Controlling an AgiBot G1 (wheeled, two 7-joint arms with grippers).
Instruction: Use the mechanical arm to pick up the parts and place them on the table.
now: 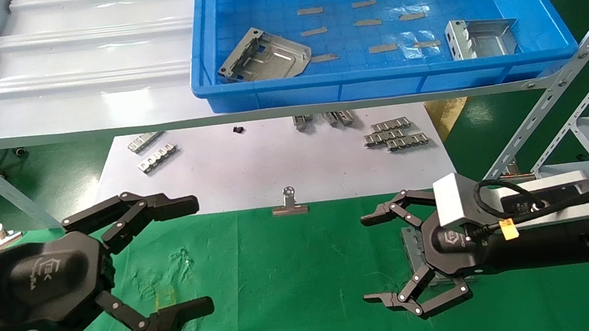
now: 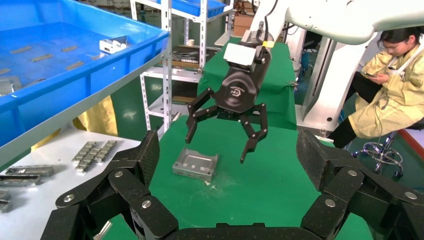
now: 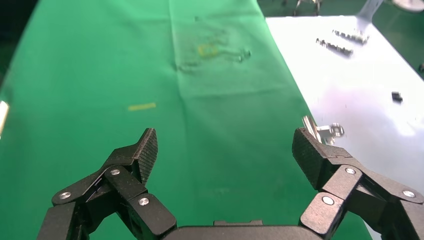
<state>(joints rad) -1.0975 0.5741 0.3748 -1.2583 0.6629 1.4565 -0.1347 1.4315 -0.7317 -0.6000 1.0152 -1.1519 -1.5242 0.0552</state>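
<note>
your right gripper (image 1: 374, 257) hovers at 4 o'clock, jaws apart, above a part (image 2: 195, 164) lying on the table (image 1: 293, 272). two parts (image 1: 263, 56) sit in the bin (image 1: 388, 80) at 12. your left gripper (image 1: 196, 255) idles at 8, jaws apart.

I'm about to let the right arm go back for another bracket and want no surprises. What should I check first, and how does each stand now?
1. right gripper empty, fingers open: ok.
2. Placed bracket flat on the green table, clear of the fingers: ok; it sits below them, untouched.
3. Parts left to fetch: ok; a left bracket and a right bracket lie in the blue bin.
4. left gripper out of the way: ok; open, hovering over the table's left side.
5. Free path past the shelf rail: cannot tell.
</note>
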